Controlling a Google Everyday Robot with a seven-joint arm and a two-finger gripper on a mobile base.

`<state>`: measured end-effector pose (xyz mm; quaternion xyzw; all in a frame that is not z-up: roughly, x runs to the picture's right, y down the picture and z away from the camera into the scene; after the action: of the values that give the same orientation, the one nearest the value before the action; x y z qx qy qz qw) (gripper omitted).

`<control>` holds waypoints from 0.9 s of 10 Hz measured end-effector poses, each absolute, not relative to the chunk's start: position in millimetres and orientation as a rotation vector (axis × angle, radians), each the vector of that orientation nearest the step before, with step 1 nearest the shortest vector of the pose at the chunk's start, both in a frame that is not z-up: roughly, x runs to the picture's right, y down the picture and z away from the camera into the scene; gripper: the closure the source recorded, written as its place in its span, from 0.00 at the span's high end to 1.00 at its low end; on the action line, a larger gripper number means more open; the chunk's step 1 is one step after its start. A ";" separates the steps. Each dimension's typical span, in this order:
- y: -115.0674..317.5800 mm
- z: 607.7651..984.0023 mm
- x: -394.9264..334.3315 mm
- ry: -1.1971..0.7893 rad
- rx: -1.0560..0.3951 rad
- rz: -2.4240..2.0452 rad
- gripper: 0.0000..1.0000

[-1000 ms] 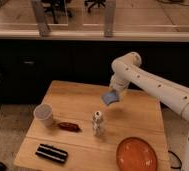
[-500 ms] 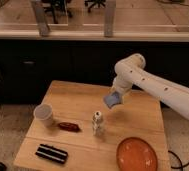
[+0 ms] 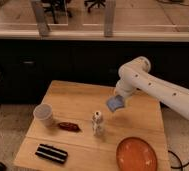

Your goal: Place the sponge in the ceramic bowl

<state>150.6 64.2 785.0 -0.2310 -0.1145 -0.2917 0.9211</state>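
Five things rest on the wooden counter (image 3: 73,97) below me, and a sixth is in my grasp. My white arm (image 3: 153,87) reaches in from the right, bends at the elbow high above the counter's far edge, and ends in my end effector (image 3: 118,101), which hangs in the air over the right middle of the counter. It is clamped on the sponge (image 3: 115,104), a small blue-grey pad that sticks out below and to the left of the wrist, clear of the surface and touching nothing else.

The ceramic bowl (image 3: 136,154), a wide shallow orange-red dish, sits at the near right corner of the counter, well below the sponge and a little to its right; nothing lies in it. A small white bottle-like figure (image 3: 98,123) stands upright near the middle, between the sponge and the near edge, to the left of the bowl. Just left of it lies a dark red-brown object (image 3: 69,127), flat on the wood. A pale cup (image 3: 43,114) stands upright farther left, and a black ribbed block (image 3: 51,153) lies near the front left corner, well apart from the bowl.
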 end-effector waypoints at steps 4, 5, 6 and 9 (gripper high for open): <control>76.2 768.9 151.3 -0.235 -0.471 -0.602 0.03; 80.3 765.1 148.2 -0.238 -0.471 -0.602 0.03; 85.9 760.4 147.2 -0.241 -0.473 -0.597 0.03; 95.8 752.3 149.0 -0.236 -0.472 -0.575 0.03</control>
<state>149.0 95.8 752.3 -0.2300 -0.1149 -0.2804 0.9248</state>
